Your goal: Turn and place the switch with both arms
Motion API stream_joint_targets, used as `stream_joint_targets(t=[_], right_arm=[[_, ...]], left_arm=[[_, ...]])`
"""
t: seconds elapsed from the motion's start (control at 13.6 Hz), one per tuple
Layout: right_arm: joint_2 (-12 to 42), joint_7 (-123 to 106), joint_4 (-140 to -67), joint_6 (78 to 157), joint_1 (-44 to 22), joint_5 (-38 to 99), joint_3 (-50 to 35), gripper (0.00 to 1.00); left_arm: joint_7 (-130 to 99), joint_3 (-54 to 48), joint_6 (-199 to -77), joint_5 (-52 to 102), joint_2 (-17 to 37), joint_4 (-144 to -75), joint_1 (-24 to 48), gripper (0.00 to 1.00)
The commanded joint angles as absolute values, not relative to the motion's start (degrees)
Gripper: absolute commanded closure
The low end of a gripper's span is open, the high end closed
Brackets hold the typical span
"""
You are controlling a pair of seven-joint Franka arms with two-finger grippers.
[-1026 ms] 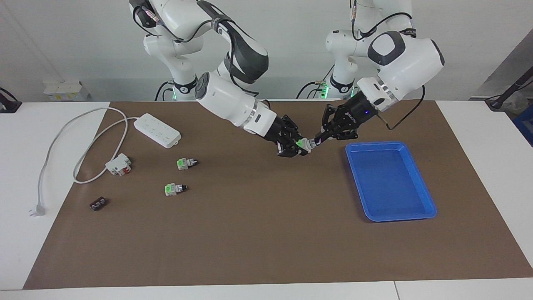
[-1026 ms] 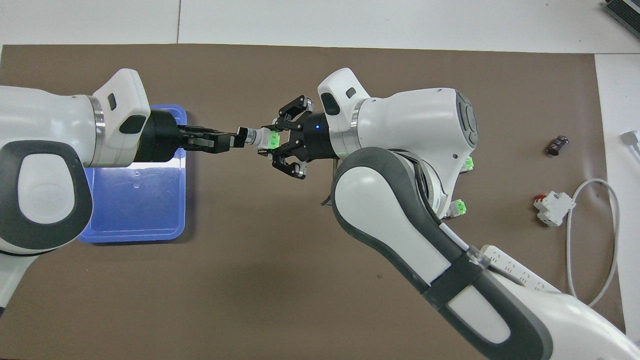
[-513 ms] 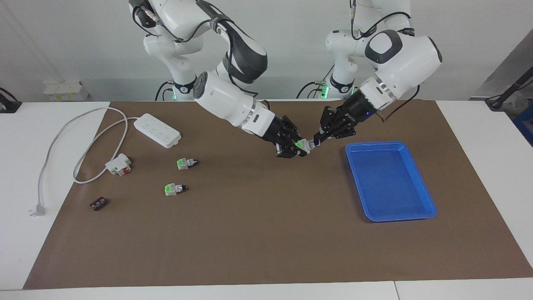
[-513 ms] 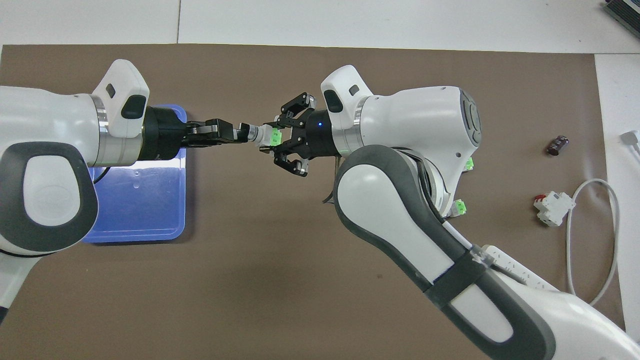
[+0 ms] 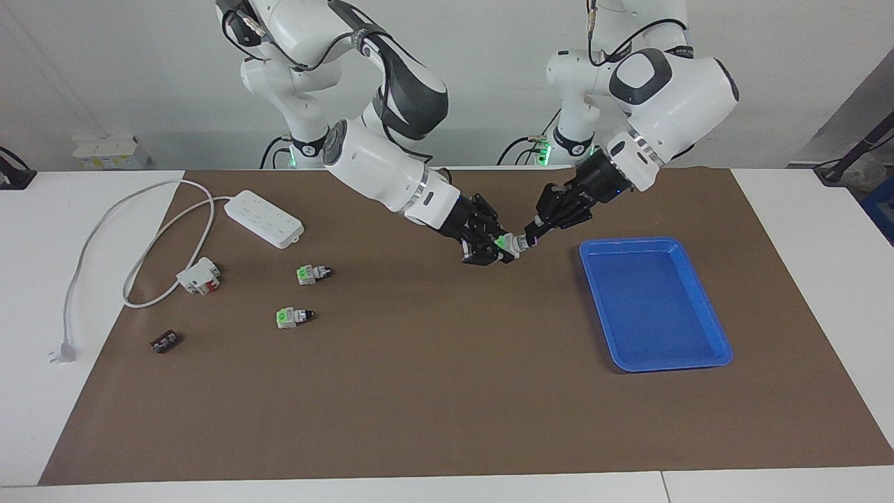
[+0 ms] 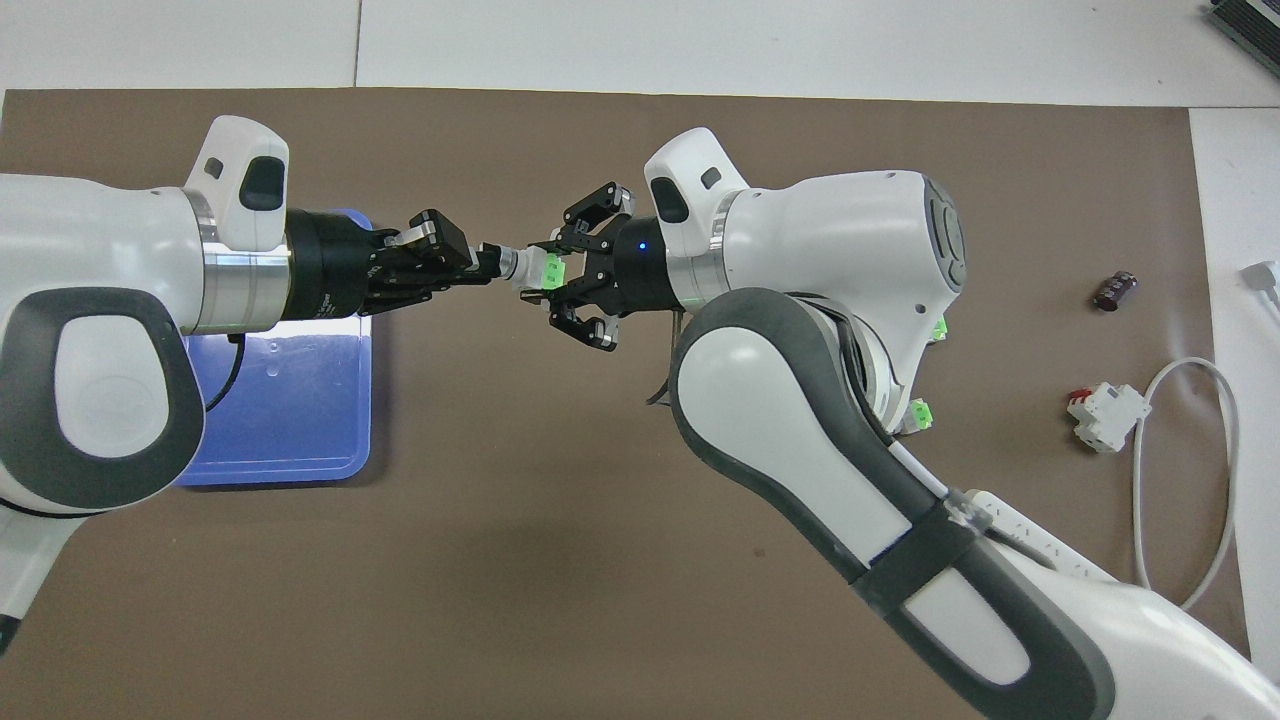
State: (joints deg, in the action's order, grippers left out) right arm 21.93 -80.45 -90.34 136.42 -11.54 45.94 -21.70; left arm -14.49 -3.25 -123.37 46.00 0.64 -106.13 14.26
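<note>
The switch point(image 5: 508, 243) hangs in the air between my two grippers, over the brown mat beside the blue tray point(image 5: 628, 242). My right gripper point(image 5: 497, 246) is shut on its bright green end. My left gripper point(image 5: 532, 236) is shut on its black knob tip. In the overhead view the switch point(image 6: 525, 270) lies level between the left gripper point(image 6: 485, 268) and the right gripper point(image 6: 552, 272). Two more switches alike point(image 5: 312, 273) point(image 5: 293, 316) lie on the mat toward the right arm's end.
The blue tray point(image 6: 280, 420) holds nothing. A white-and-red block point(image 5: 199, 275), a small dark brown piece point(image 5: 163, 341) and a white power strip point(image 5: 264, 218) with its cable point(image 5: 133, 272) lie toward the right arm's end of the table.
My left gripper has turned about its wrist while shut on the knob tip. The right gripper keeps hold of the green end, and both have drifted slightly.
</note>
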Motion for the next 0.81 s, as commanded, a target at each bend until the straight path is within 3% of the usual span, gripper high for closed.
stream_joint_targets(t=[0.0,0.73], right_arm=[[20.6,-80.3,-92.5,135.4,-11.6,47.3,-22.1,1.0],[20.6,-80.7,-92.5,135.5,-11.6,47.3,-22.1,1.0]], left_arm=[[-22.7,-2.9,-126.4,45.6,0.5,-104.3,15.5,1.0],[-48.7,-2.8,-126.6,45.3,0.4,-104.2,16.2,1.0]])
